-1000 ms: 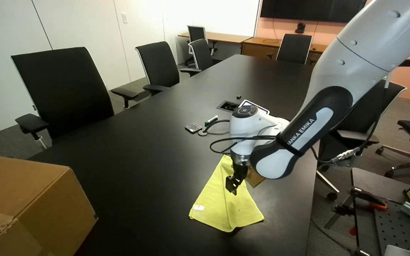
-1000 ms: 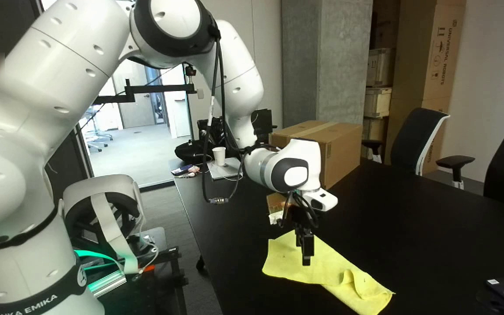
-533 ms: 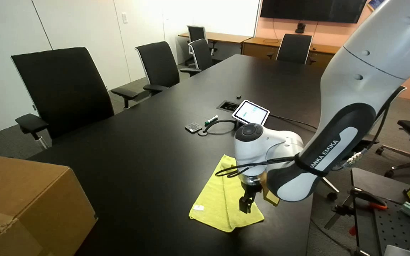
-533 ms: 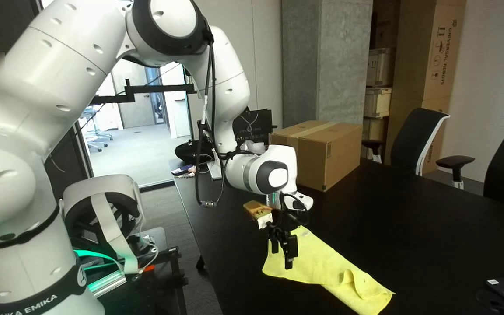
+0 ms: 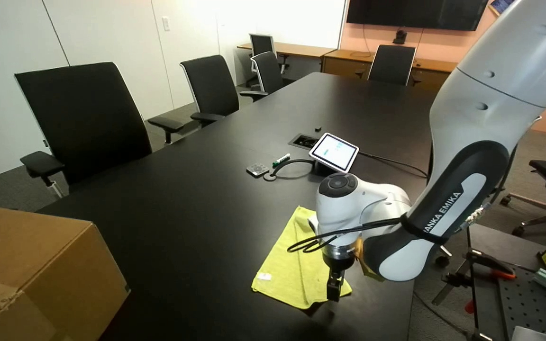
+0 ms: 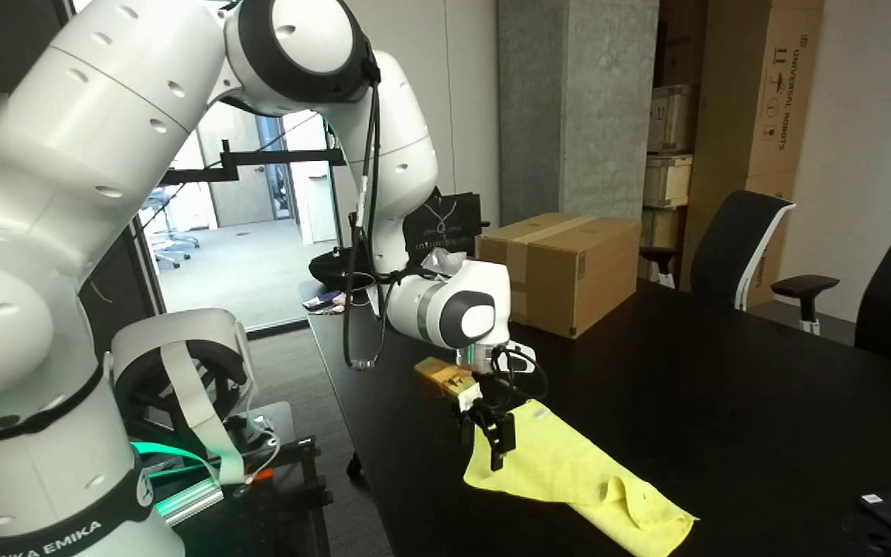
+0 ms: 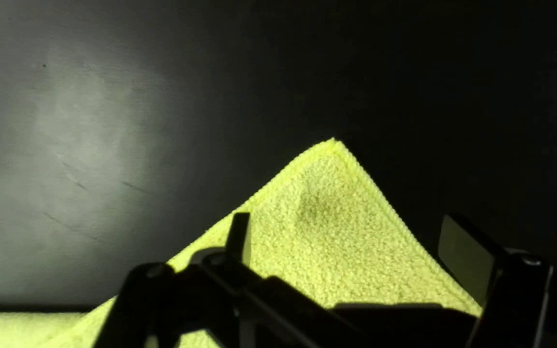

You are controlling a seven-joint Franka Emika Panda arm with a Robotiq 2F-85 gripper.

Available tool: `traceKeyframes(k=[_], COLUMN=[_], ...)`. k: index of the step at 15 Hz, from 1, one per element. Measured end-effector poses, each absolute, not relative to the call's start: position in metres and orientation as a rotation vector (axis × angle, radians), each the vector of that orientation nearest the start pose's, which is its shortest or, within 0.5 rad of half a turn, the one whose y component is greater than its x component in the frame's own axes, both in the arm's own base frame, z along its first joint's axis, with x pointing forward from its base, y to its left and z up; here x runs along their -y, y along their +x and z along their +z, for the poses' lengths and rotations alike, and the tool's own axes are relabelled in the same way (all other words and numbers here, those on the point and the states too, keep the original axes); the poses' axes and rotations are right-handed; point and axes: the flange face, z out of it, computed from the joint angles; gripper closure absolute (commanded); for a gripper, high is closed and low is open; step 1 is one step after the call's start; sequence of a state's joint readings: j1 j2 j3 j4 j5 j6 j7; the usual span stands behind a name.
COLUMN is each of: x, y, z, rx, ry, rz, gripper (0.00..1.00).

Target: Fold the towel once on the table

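The white arm [image 6: 121, 124] is standing on its base [image 6: 66, 495] and is forming a high bend at the elbow [image 6: 310, 35]; from there the forearm [image 6: 403, 151] is sloping down to the wrist [image 6: 465, 309]. Below it, the gripper [image 7: 348, 237] is pointing downward. In the wrist view, its two fingers [image 7: 466, 258] are standing apart and are facing each other.
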State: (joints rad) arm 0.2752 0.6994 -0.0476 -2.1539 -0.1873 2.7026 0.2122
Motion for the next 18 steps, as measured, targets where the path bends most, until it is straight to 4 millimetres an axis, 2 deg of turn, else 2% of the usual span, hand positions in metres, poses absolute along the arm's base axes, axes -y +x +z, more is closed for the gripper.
traceKeyframes(k=[4,10,18], x=[-0.118,-0.096,-0.097], y=[0.509,0.510,0.507], z=[0.056,0.047,0.037], rx=[0.442,0.434,0.436], ry=[-3.170,-3.158,-3.151], rz=[0.244,0.273,0.272], gripper=[0.00,0.00,0.00])
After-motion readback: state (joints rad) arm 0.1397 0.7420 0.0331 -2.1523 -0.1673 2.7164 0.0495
